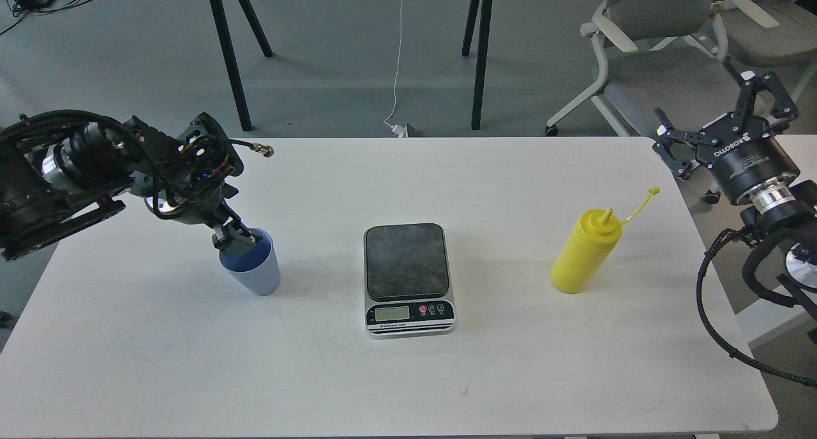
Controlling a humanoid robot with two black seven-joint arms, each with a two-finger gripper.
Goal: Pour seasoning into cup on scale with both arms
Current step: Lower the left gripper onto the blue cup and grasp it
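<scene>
The pale blue-grey cup stands upright on the white table, left of the scale. The scale's dark platform is bare. My left gripper reaches down from the left, and its dark tip sits in the cup's mouth at the far rim. Its two fingers cannot be told apart. The yellow seasoning bottle stands to the right of the scale with its tethered cap hanging open. My right gripper is open and empty, held high past the table's far right corner, behind the bottle.
Grey office chairs stand behind the table's right end. The black legs of another table and a white cable are on the floor behind. My right arm's cables hang beside the table's right edge.
</scene>
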